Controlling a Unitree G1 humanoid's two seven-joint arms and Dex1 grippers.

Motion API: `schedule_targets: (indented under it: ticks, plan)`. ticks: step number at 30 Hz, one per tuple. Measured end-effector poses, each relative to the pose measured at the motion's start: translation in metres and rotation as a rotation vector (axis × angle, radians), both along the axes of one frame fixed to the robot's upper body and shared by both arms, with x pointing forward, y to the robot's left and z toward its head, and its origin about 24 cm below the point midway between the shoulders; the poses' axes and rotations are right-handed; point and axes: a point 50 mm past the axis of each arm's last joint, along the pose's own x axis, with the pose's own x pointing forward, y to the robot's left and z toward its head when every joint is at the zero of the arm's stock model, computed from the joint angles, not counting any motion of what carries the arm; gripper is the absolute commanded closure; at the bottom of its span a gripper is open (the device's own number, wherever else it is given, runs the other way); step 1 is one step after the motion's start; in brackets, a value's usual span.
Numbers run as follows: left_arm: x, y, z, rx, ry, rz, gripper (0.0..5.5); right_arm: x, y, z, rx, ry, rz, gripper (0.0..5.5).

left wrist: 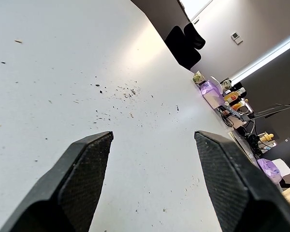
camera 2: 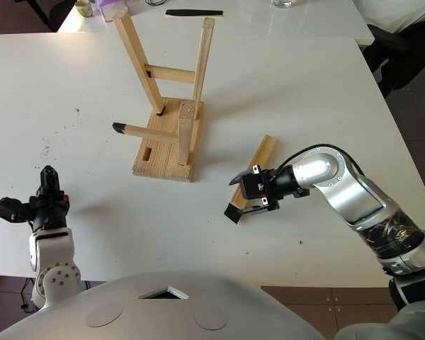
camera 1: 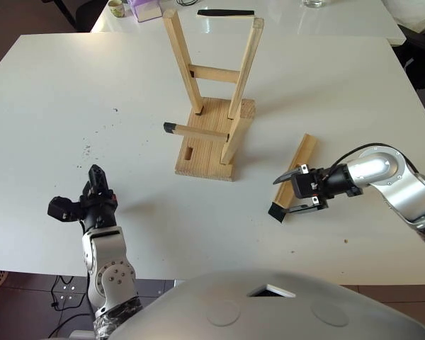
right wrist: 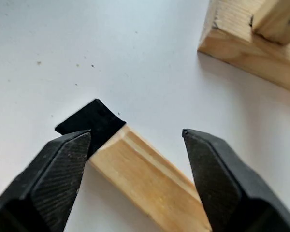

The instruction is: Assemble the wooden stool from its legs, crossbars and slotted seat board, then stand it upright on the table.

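Standing by the white table [camera 1: 71,106], I judged the step in hand to be picking up the loose leg [camera 1: 302,152], which lay flat on the robot's right, apart from the half-built stool [camera 1: 214,74]. That stool sat upside down near the middle. Its seat board [camera 1: 202,161] lay flat, two legs rose at the far end joined by a crossbar [camera 1: 214,73], and a third post stood at the near right. The right gripper [right wrist: 135,137] was spread wide with a finger on either side of the loose leg, just behind its black cap [right wrist: 89,121], and it gripped nothing yet. It would do well to close squarely on the bare wood rather than the cap, lift level, then turn the black end down toward the open slot [camera 1: 189,151]. The left gripper [left wrist: 154,140] was also wide open and empty, low over the table at the near left, and could brace the board. I could not tell whether the fingers touched the wood, how firmly the joints sat, or whether the dark-tipped bar [camera 1: 195,130] jutting sideways was a crossbar.
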Motion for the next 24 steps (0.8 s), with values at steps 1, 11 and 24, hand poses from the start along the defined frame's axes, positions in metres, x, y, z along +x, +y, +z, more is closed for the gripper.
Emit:
schedule_targets:
  ticks: [1,11,24]
  plan:
    - [0.001,-0.002,0.0,0.004,0.003,-0.008,2.36,-0.001,0.001,0.001,-0.007,0.008,0.034,2.04]
    - [0.006,-0.011,-0.009,0.014,0.037,-0.053,2.36,0.03,-0.032,-0.007,-0.26,-0.088,0.136,2.04]
    - [0.006,-0.013,-0.009,0.024,0.012,-0.048,2.36,0.042,-0.082,0.049,-0.133,-0.051,-0.125,2.04]
